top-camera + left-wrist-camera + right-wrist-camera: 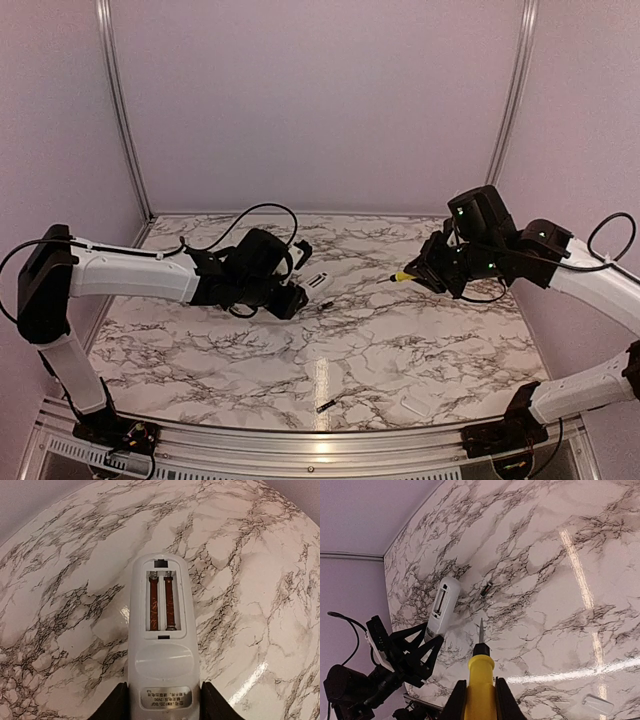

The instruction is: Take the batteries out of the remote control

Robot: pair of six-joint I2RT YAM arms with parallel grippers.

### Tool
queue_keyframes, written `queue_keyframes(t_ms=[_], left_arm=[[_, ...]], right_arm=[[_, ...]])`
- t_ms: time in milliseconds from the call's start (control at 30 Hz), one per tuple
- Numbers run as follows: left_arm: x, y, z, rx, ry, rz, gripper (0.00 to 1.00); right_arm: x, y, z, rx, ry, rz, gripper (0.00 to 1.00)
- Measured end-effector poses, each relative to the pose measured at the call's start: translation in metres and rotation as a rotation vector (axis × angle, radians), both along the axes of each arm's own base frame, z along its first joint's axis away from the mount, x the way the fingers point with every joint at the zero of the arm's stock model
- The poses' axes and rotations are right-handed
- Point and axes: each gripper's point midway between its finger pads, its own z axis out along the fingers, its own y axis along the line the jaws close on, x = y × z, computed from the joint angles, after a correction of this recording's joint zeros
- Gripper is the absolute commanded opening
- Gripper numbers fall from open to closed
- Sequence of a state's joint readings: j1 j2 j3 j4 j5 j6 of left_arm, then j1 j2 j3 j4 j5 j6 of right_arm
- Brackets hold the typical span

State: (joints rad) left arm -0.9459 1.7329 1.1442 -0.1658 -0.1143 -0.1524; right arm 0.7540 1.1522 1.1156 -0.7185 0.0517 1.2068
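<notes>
White plastic, stiff and light: in the overhead view the remote sits left of centre, its near end clamped in the left pincer. The right pincer is closed on a yellow-handled screwdriver, whose tip aims toward the remote with a gap between them. A dark, slim battery (or what looks like one) lies near the front edge of the tabletop, well apart from the remote. A small white cover lies to its right.

From the left wrist, the fingers press the remote's two long sides at its label end, the jaws part-way closed around it. The back is open and both bays look empty, showing brownish floors and end springs. The smooth shell could slip, so gripping across the narrow sides is probably the soundest hold.

From the right wrist, the screwdriver handle fills the closed jaws. A second battery lies on the marble just beyond the remote's free end. Such cylinders are small and hard and will likely roll on this glossy surface, so I judge they are best pinched across the middle. The tabletop is flat, marble-patterned and streaked with glare. Plain pale walls close it in on three sides, with open room between the arms.
</notes>
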Motion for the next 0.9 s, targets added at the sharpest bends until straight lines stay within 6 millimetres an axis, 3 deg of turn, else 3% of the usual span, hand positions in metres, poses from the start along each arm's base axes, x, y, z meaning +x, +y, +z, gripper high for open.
queue_keyframes(t_ms=[200,367,533,900], left_arm=[[0.04,0.04,-0.002,0.033,-0.017,0.164,0.0],[0.058,0.062,-0.001,0.032,-0.029,0.291,0.0],[0.062,0.074,-0.012,0.019,-0.009,0.375,0.0],[0.053,0.098,-0.069,0.025,0.086,0.49,0.0]], right_arm=[[0.001,-0.004,0.004,-0.001,-0.019,-0.015,0.0],[0.001,-0.004,0.004,-0.002,-0.02,-0.018,0.0],[0.001,-0.005,0.006,0.001,-0.024,-0.019,0.0],[-0.003,-0.007,0.005,0.008,-0.022,-0.018,0.0]])
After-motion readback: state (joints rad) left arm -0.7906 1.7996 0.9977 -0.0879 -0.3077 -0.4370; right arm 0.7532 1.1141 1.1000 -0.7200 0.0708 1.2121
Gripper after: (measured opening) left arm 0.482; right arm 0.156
